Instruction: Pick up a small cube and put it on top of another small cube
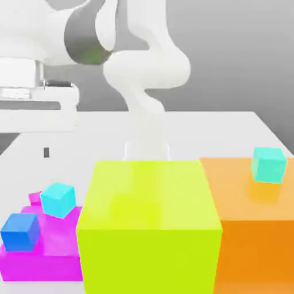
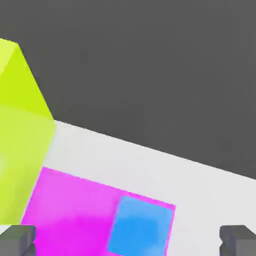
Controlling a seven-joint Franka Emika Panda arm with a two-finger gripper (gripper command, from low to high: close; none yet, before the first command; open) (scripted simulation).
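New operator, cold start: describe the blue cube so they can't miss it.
Find the big yellow-green block. Beside it, toward the exterior view's left, lies the low magenta block. The blue cube sits on that; its neighbour is light cyan.

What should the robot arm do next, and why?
Probably bring its open, empty jaws over the pink cube, still high, then lower. That cube sits just behind the cyan cube, with the blue cube nearby, so coming straight down from above looks safest.
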